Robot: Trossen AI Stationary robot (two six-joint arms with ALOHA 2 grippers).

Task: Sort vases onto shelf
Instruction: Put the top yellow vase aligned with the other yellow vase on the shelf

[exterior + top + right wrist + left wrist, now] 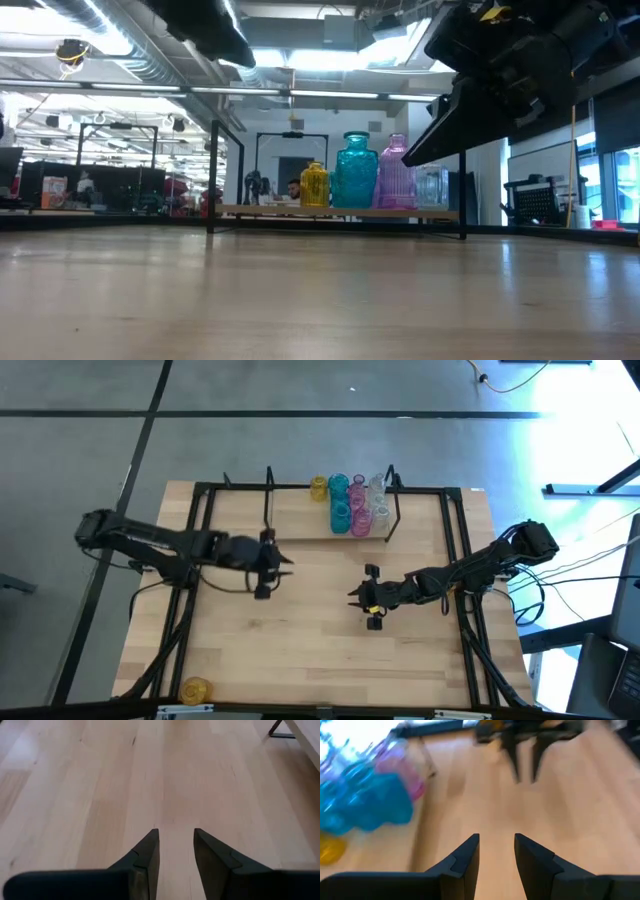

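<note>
The shelf [298, 520] stands at the table's far middle, and its board [270, 210] bears several vases at its right end. In the high view these are a yellow vase [318, 486], teal vases [340, 510], pink vases [359, 520] and clear vases [379, 510]. They stand upright on their bases [354, 172]. One more yellow vase [195, 688] sits at the table's near left edge. My left gripper [290, 560] hovers open left of centre and holds nothing [496, 837]. My right gripper [352, 597] hovers open right of centre, over bare wood [176, 832].
Black rails [205, 510] run along the tabletop's left, right and far sides. Bare wood [300, 640] lies between the two grippers and the near edge. The shelf's left third carries nothing. In the left wrist view the vases [367, 805] are blurred, and the right gripper [525, 750] faces mine.
</note>
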